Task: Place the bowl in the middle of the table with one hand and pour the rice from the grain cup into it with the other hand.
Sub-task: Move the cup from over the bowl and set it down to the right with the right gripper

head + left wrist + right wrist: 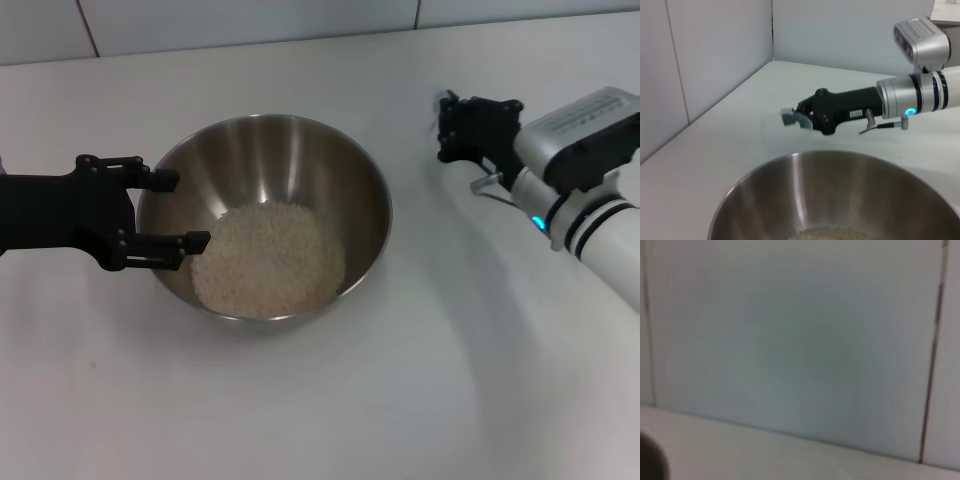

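From the head view, the big shiny bowl (265, 215) sits on the white desk (330, 400), about in the middle. The rice (268, 258) lies in a pale heap at the bottom of the bowl, a bit toward the near side. The left gripper (170, 210) is at the bowl's left side. Its fingers (188, 240) are spread wide apart, both over the inside of the bowl's left part, and I cannot tell if they touch the bowl. The right gripper (447, 125) is off to the right of the bowl, well apart from it, above the desk. Something pale shows at its tip, but it is too small to make out here. In the left wrist view, the bowl (840, 195) fills the low part, with a little rice (832, 233) showing at its bottom. Past the bowl, the right gripper (802, 116) reaches out sideways over the desk (730, 145), and its fingers pinch the small clear grain cup (790, 118). The cup looks tipped on its side. In the right wrist view there is only a pale wall (800, 340), a strip of the desk (765, 455) and a dark rounded edge in the lower left corner.
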Robot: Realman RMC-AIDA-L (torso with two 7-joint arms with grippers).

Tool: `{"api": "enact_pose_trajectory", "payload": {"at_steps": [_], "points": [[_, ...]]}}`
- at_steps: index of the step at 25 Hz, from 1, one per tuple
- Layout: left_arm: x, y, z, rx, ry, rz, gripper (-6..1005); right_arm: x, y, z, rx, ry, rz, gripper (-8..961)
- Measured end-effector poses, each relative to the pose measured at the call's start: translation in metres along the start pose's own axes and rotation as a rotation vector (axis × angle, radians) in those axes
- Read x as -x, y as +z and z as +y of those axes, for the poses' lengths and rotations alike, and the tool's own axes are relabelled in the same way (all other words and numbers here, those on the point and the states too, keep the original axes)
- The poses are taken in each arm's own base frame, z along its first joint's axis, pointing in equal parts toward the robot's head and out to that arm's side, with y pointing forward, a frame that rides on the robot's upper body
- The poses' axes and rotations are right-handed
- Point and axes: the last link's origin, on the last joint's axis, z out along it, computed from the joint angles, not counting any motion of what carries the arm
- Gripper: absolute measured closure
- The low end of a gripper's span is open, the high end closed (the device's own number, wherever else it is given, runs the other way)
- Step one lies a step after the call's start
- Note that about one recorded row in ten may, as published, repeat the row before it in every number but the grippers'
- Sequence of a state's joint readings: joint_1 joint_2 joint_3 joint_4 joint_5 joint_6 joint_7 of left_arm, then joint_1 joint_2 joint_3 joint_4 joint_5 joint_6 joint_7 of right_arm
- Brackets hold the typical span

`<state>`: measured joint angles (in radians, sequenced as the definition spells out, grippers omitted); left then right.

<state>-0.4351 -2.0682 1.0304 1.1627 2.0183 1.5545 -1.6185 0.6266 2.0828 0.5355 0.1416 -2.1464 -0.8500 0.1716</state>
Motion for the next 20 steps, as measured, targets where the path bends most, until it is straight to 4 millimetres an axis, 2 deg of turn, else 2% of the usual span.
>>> {"api": "enact_pose_trajectory", "payload": {"at_steps": [9, 17, 20], "points": [[0.000, 0.002, 0.001, 0.005, 0.004, -0.001, 175, -0.006, 0.003, 0.006, 0.020, -0.016, 0.057, 808], [0.000, 0.002, 0.001, 0.006, 0.000, -0.002, 175, -0.018, -0.011, 0.012, 0.023, 0.021, 0.061, 795], [0.000, 0.002, 0.001, 0.007, 0.000, -0.002, 175, -0.024, -0.020, 0.012, 0.015, 0.043, 0.056, 681]]}}
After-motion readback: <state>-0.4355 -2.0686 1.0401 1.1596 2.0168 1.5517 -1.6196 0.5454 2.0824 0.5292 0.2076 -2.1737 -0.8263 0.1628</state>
